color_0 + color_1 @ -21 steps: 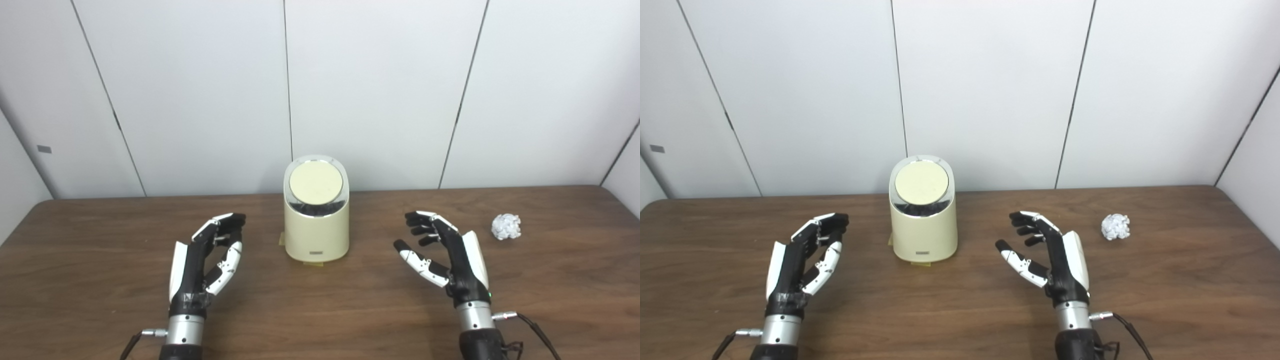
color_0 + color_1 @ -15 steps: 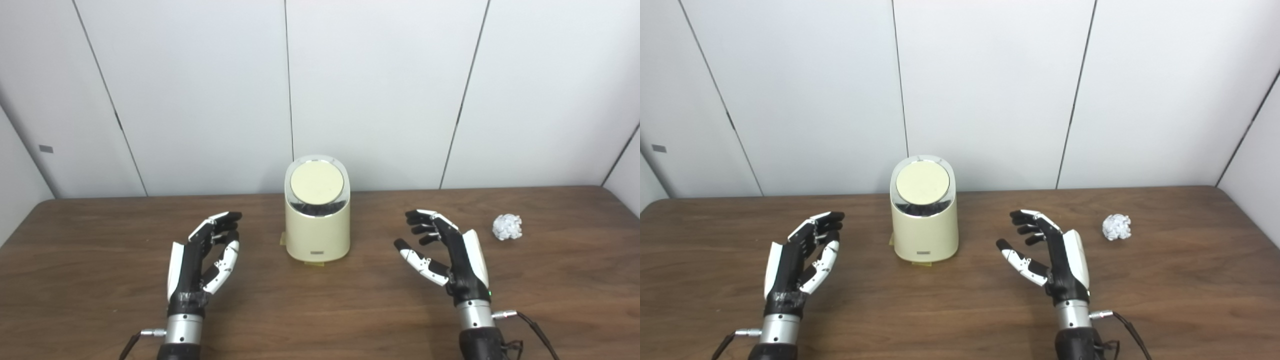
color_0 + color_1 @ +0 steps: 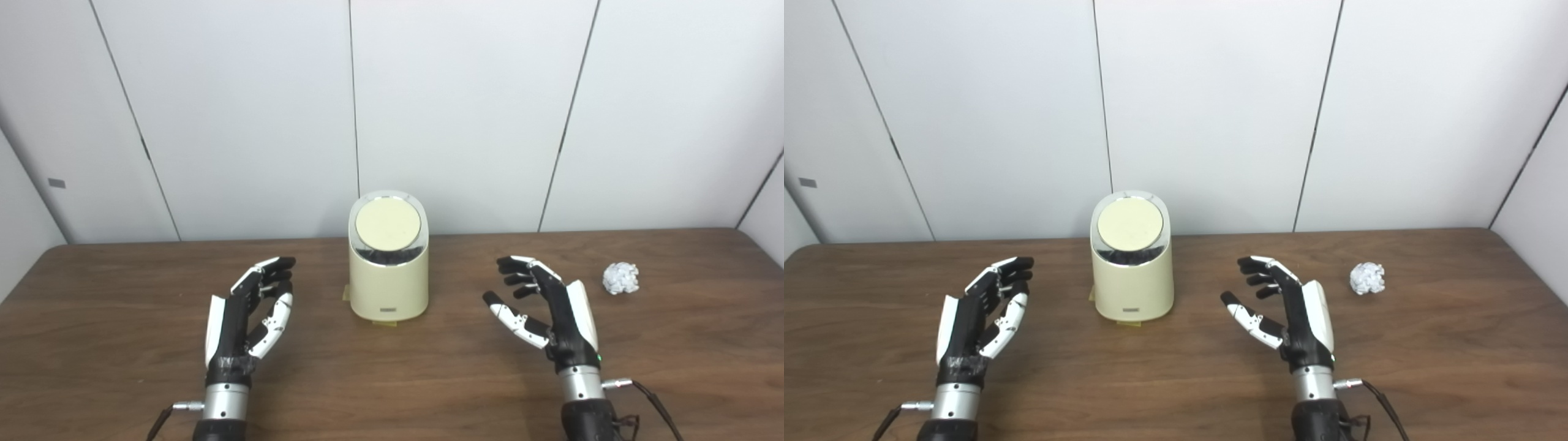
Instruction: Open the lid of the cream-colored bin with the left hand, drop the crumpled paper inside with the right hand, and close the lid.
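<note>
The cream-colored bin (image 3: 388, 285) stands upright at the middle of the brown table, its round lid (image 3: 388, 223) down and tilted toward me. A white crumpled paper ball (image 3: 620, 277) lies on the table far to the right. My left hand (image 3: 248, 318) hovers open to the left of the bin, fingers apart, holding nothing. On the bin's other side my right hand (image 3: 548, 312) is open too, palm facing the bin, with the paper ball beyond it to the right.
The wooden table (image 3: 392, 380) runs the full width of the view and ends at a white panelled wall (image 3: 465, 110) just behind the bin. A small yellowish pad (image 3: 346, 294) shows under the bin's base.
My left hand has drifted slightly left and away from the bin. The right hand, bin and paper ball have stayed in place.
</note>
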Controlling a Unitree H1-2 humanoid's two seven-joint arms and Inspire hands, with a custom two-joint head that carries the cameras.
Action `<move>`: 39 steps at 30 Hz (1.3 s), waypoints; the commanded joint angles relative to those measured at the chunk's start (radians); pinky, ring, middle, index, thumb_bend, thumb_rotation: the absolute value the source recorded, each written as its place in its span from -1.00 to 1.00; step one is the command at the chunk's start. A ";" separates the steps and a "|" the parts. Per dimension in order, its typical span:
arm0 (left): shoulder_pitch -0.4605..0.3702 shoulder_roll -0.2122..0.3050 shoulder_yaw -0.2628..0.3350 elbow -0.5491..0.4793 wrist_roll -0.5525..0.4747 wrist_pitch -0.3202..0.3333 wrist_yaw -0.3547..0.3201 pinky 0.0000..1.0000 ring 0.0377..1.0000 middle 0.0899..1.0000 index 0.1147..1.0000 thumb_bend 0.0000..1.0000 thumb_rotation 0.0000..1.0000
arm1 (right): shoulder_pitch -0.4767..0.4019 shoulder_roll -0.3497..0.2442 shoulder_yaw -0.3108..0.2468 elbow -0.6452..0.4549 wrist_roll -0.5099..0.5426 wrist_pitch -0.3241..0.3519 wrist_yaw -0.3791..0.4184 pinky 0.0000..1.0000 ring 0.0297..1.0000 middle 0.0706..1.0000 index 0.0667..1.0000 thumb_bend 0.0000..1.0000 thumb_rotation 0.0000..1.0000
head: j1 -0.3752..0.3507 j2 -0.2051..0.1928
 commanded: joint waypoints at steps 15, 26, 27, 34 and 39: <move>-0.206 -0.023 -0.058 -0.356 0.053 0.567 -0.183 0.84 0.97 0.98 0.99 0.61 -0.01 | 0.025 -0.002 0.011 0.095 0.019 -0.078 -0.028 0.11 0.28 0.32 0.29 -0.38 -0.32 | 0.017 0.006; -0.373 -0.058 -0.107 -0.336 0.224 0.754 -0.191 0.83 1.00 1.00 1.00 0.72 -0.10 | 0.049 -0.014 0.020 0.028 -0.013 -0.057 -0.023 0.04 0.26 0.32 0.30 -0.36 -0.30 | 0.022 0.007; -0.381 -0.072 -0.101 -0.332 0.251 0.756 -0.199 0.76 0.99 1.00 1.00 0.77 -0.11 | 0.052 -0.014 0.020 0.020 -0.013 -0.052 -0.019 0.02 0.25 0.31 0.30 -0.36 -0.30 | 0.024 0.007; -0.431 -0.131 -0.080 -0.294 0.385 0.756 -0.213 0.77 0.98 1.00 1.00 0.87 0.00 | 0.066 -0.020 0.019 -0.019 -0.003 -0.046 0.002 0.01 0.22 0.29 0.29 -0.38 -0.30 | 0.016 0.012; -0.454 -0.138 -0.085 -0.227 0.387 0.753 -0.167 0.99 1.00 1.00 1.00 0.95 -0.07 | 0.079 -0.015 0.014 -0.047 0.000 -0.017 0.020 0.06 0.25 0.31 0.30 -0.37 -0.27 | 0.015 0.008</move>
